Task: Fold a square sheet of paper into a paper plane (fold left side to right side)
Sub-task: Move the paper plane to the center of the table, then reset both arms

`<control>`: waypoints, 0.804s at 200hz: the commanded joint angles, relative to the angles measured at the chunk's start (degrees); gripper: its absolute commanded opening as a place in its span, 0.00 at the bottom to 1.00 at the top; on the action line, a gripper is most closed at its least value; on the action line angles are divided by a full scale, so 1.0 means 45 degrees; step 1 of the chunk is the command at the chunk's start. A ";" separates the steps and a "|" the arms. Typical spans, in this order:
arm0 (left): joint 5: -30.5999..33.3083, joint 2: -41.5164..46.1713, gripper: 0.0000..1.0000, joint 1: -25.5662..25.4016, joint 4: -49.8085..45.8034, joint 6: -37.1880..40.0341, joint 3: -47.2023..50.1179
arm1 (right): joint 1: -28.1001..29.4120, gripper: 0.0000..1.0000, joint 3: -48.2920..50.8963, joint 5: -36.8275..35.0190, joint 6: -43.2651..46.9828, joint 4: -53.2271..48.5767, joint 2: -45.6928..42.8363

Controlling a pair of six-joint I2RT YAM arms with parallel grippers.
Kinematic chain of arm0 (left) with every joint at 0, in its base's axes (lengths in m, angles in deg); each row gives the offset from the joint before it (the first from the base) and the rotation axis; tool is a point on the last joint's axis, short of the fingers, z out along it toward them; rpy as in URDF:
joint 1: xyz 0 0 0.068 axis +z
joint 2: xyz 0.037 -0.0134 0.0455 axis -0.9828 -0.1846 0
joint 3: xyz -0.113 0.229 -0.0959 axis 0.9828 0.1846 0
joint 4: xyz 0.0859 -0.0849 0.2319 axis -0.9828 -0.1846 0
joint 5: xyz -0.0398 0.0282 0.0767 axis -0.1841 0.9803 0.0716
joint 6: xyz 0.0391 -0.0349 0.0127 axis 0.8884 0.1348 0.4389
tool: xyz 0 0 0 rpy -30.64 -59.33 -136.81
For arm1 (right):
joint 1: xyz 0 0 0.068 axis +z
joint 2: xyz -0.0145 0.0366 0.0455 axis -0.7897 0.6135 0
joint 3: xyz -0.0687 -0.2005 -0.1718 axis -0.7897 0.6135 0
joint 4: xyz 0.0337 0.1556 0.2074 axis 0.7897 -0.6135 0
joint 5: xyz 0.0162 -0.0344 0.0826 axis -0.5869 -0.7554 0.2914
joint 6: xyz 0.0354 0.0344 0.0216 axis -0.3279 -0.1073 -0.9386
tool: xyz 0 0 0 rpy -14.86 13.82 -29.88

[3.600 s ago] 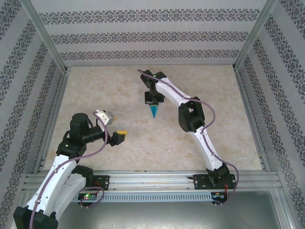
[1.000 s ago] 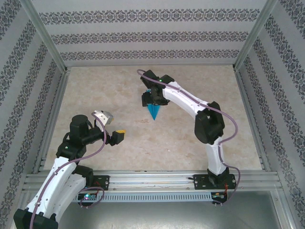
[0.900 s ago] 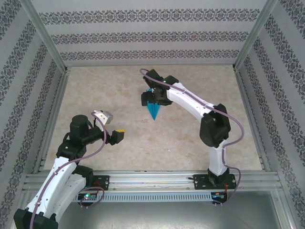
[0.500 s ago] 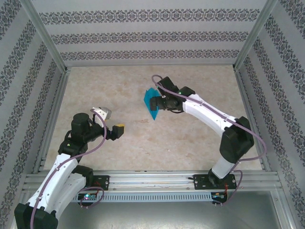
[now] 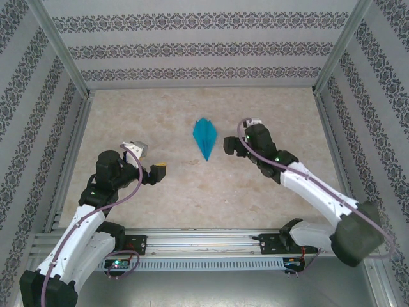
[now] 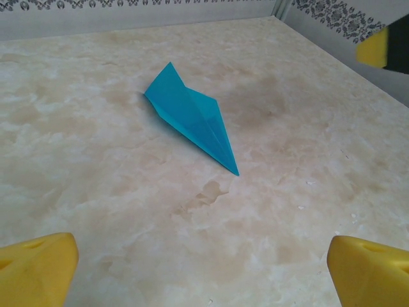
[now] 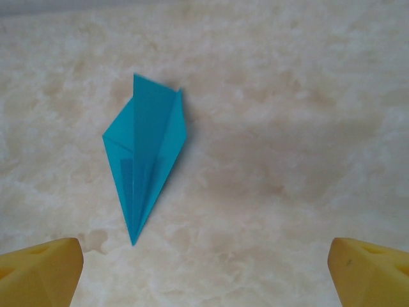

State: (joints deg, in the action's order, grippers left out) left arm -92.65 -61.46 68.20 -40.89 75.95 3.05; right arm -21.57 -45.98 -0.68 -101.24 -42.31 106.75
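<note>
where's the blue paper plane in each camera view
Top external: the teal-blue folded paper plane lies just above centre, nose toward the arm bases.
Left wrist: the plane is upper centre-left, nose pointing lower right.
Right wrist: the plane is left of centre, nose pointing down.
Shared landmark: the beige marbled tabletop under it.

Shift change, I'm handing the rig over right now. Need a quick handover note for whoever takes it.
Left gripper: open, empty, facing the plane from a distance.
Right gripper: open, empty, plane in front of it, not touching.
Paper plane: lying on the table between the two grippers, nose toward the near edge.
Done: paper is folded into a pointed dart.
Left: probably no more folding, just pulling the right gripper back.
</note>
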 commanded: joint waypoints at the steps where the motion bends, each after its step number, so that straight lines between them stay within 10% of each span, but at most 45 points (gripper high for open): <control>1: 0.0336 0.0019 1.00 0.0021 0.0407 0.0144 -0.0017 | -0.0222 0.98 0.1433 -0.1662 0.1206 0.2387 -0.1393; 94: 0.0667 -0.0615 1.00 0.0022 0.1438 -0.0198 0.0138 | -0.1973 0.98 0.5189 -0.2845 0.3587 0.3613 -0.5313; 161: 0.0746 -0.0898 1.00 0.0020 0.1454 0.0019 -0.0025 | -0.6256 0.98 0.8058 -0.0628 0.3184 0.6261 -0.5320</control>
State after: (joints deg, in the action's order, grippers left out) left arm -90.05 -65.00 68.20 -36.98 75.77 3.05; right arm -43.55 -13.55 -8.90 -85.85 -22.05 82.09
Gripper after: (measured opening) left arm 0.998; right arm 0.982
